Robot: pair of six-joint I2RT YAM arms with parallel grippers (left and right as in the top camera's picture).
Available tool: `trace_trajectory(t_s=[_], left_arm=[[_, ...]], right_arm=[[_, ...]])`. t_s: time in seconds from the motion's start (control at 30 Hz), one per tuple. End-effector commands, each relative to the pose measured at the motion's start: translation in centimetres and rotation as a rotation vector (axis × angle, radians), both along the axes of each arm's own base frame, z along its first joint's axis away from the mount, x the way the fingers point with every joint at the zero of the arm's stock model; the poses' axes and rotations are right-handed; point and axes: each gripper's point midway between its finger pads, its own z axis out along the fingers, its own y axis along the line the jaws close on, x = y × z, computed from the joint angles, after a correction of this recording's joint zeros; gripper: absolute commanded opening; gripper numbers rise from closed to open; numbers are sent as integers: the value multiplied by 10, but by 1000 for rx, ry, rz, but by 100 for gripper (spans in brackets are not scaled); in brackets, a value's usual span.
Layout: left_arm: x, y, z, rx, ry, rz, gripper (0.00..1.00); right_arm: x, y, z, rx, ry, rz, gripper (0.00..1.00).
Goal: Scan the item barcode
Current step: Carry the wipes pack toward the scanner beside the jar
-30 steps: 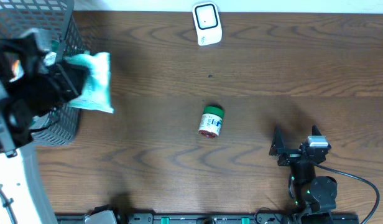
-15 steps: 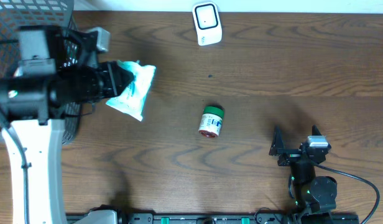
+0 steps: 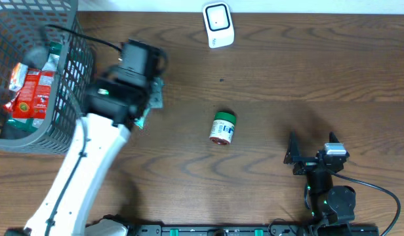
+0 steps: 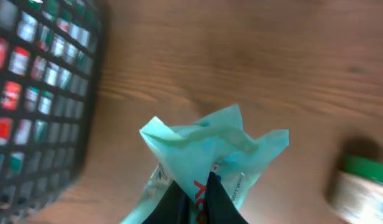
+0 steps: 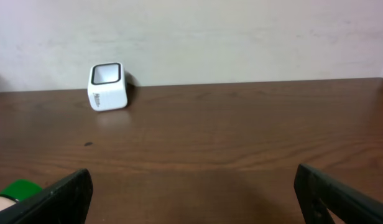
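While clenched on a teal packet [image 4: 216,155] over dark wood tabletop [image 3: 287,65], left gripper [image 4: 201,202]; right gripper [image 3: 311,147] agape, pale wall [image 5: 241,37] behind.

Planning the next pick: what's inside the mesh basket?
A red packet lies in the basket, a green-topped item beside it. Anything beneath them is covered.

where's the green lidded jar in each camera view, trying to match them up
overhead: the green-lidded jar sits near the middle of the picture.
left wrist: blurred at the lower right edge, right of the teal packet.
right wrist: a sliver at the bottom left corner.
shared landmark: the white scanner, top centre overhead and upper left in the right wrist view; the left wrist view lacks it.
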Motion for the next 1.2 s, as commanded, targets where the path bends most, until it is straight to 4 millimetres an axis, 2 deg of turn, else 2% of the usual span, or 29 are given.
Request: trace_trajectory(t_s=[0.0,0.27,0.43,0.57,0.83,0.97,1.17], left_arm=[[6,29,-9,267,-95,144,7],[28,35,-66,556,-98,186,7],[50,32,-110,715,-35,131,7],[60,30,-138,787,-7,104,7],[69,29,-179,809,30,86,7],[66,20,-197,731,85,39,7],[60,15,-208,679,133,5,7]], right_arm=[[0,-5,0,-5,0,-23,99],[0,-5,0,-5,0,-23,99],[0,-5,0,-5,0,-24,99],[0,-5,0,-5,0,-23,99],[0,-5,0,-5,0,-23,99],[0,-5,0,-5,0,-23,99],[0,-5,0,-5,0,-24,99]])
